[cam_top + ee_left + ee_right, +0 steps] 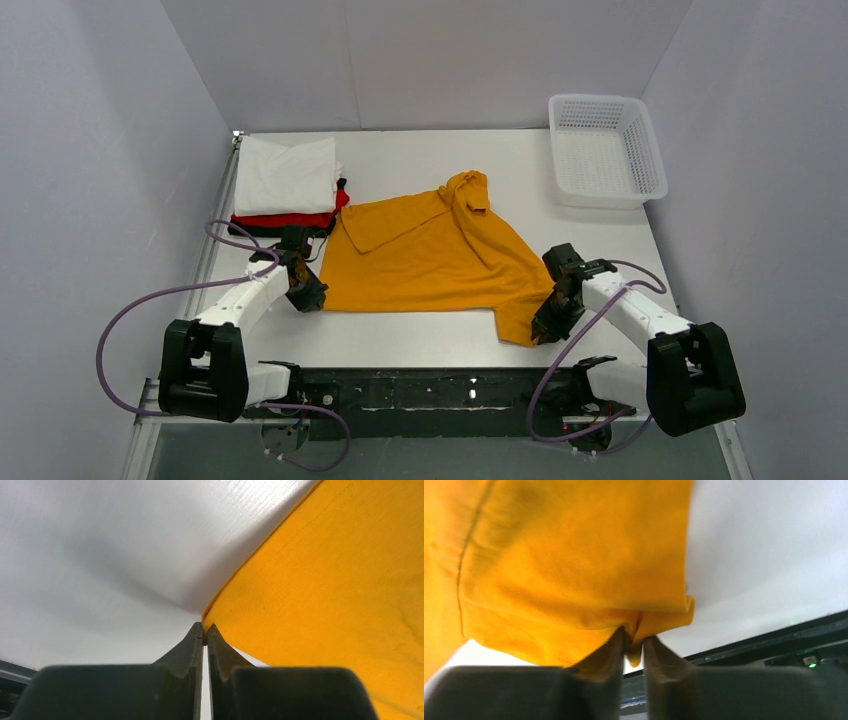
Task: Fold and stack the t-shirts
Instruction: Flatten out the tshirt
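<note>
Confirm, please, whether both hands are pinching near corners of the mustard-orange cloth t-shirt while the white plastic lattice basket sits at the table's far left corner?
Not quite: the white plastic lattice basket sits at the far right corner of the table, as the top external view shows. The left hand and right hand do pinch near corners of the mustard-orange cloth t-shirt.

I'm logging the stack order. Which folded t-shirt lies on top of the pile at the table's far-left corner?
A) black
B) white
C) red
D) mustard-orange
B: the top view shows the folded white cloth t-shirt covering the red t-shirt; the mustard-orange t-shirt lies spread out beside the pile.
</note>
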